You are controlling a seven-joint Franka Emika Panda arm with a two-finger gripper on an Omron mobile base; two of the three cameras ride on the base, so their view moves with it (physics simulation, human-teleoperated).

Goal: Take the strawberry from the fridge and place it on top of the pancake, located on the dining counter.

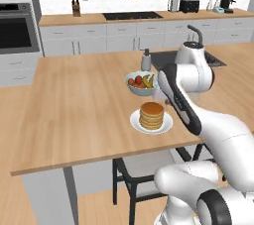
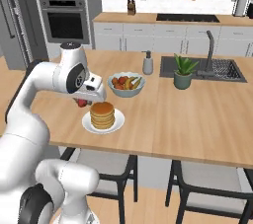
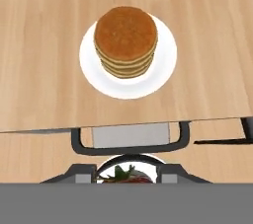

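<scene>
At left centre of right base view, dark two-finger gripper pinching tiny bright red strawberry, just left of round golden-brown pancake stack on light-wood dining counter.

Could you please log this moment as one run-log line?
phase: carry | gripper: shut on strawberry | position: beside pancake, not yet above | strawberry not placed | counter

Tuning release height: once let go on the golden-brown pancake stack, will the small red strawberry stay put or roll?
The small red strawberry, held in the gripper, looks rounded, so it could roll. The golden-brown pancake stack has a flat, fairly broad top, which should help it settle. The stack sits centred on a white plate, so a light berry probably won't tip it.
</scene>
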